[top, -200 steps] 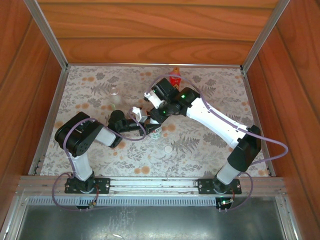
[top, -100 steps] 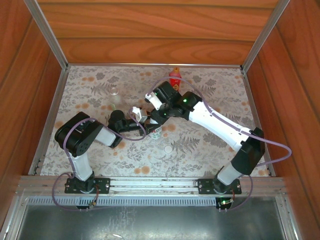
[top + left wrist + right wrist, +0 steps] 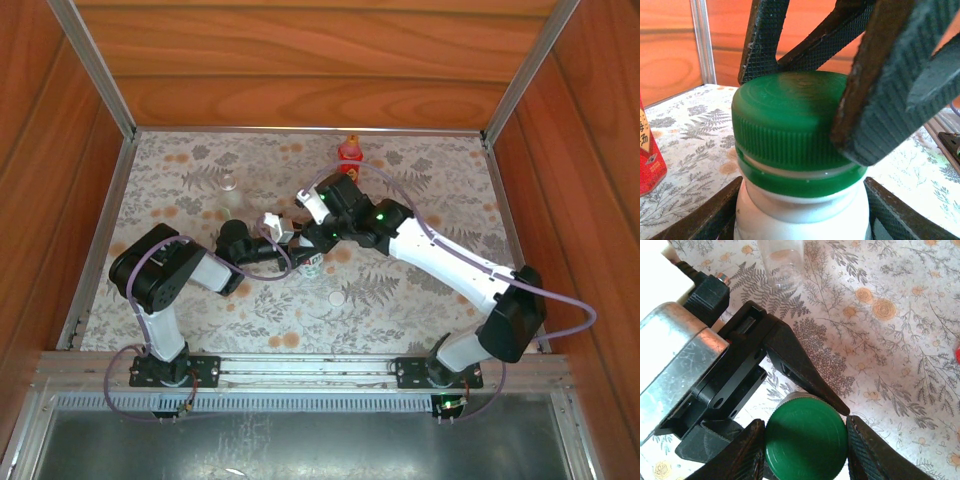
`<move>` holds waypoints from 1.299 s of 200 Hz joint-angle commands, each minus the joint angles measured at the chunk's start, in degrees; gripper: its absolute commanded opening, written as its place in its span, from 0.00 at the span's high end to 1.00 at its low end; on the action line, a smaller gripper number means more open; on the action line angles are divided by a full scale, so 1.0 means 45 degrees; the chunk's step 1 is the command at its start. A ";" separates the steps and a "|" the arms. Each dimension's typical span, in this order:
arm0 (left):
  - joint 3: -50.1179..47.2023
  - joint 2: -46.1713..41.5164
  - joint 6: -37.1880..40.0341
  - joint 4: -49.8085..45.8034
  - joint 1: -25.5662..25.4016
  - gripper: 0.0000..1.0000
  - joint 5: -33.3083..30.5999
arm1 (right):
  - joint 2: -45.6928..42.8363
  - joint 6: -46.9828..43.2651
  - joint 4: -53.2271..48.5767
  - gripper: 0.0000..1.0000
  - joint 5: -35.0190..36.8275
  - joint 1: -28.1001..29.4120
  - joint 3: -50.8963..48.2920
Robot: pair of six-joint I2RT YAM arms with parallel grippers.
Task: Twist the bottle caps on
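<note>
A white bottle [image 3: 800, 215] stands on the table, held at its body by my left gripper [image 3: 800, 222], which is shut on it. A green cap [image 3: 795, 125] sits on the bottle's neck. From above, my right gripper [image 3: 806, 445] is shut on the green cap [image 3: 806, 442], its fingers [image 3: 747, 455] pressing the ribbed sides. Seen from the top, both grippers meet at the white bottle [image 3: 313, 263]. The red bottle [image 3: 349, 152] stands at the back with a yellowish cap on it. A clear bottle [image 3: 229, 184] stands back left, and a white cap [image 3: 336, 298] lies in front.
Wooden walls and metal rails enclose the flowered tabletop [image 3: 420, 200]. The red bottle [image 3: 649, 160] stands close to the left of the held bottle in the left wrist view. The clear bottle [image 3: 781, 260] is beyond the left gripper's body [image 3: 715, 365].
The right arm's elbow has swung right and nearer while its wrist turned over the green cap. The red bottle behind is now uncovered. The left arm has stayed put.
</note>
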 commanded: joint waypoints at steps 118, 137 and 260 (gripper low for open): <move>0.0236 0.0205 -0.0256 0.0097 0.0035 0.42 0.0770 | -0.0554 -0.2308 0.0415 0.56 -0.3528 -0.0690 -0.1277; 0.0263 0.0222 -0.0297 0.0097 0.0070 0.42 0.0772 | -0.0320 -0.2687 -0.0521 0.55 -0.3211 -0.0690 -0.0995; 0.0530 0.0505 -0.0489 0.0096 0.0070 0.42 0.0920 | 0.0054 -0.1540 -0.1899 0.47 -0.2629 -0.0466 0.0297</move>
